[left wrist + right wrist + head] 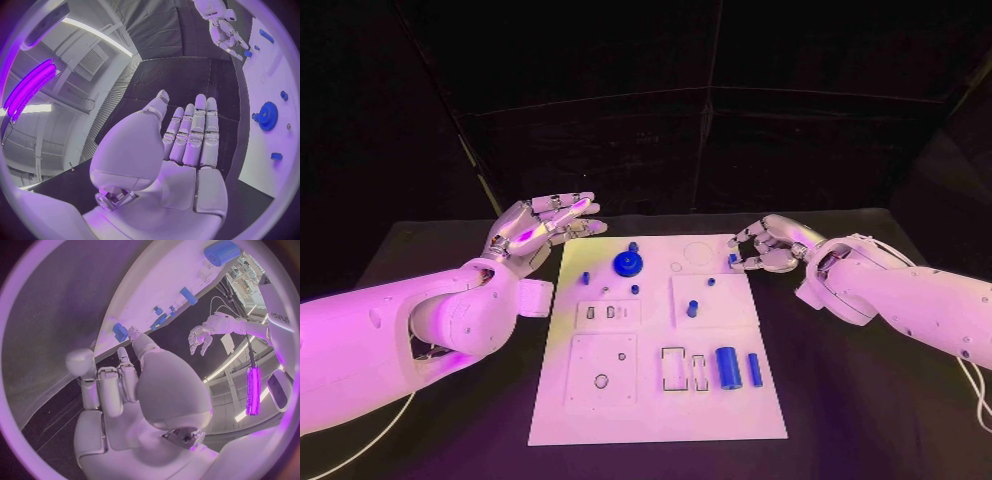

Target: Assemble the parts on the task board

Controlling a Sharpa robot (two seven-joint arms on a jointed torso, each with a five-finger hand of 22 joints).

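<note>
We are seeing the left hand (538, 228) hovering with fingers spread and holding nothing beside the board (661, 400), the gear (627, 263) lying just off its fingertips, while the right hand (764, 247) is curling at the opposite edge, fingertips touching a small peg (731, 259).

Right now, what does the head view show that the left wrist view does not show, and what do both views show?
Head view alone: the large blue cylinder and the thin blue bar near the task board's front. Left wrist view alone: the left hand's palm, fingers straight and empty. Both: the blue gear, the board, and the right hand at a small blue part on the board's far right edge.
</note>
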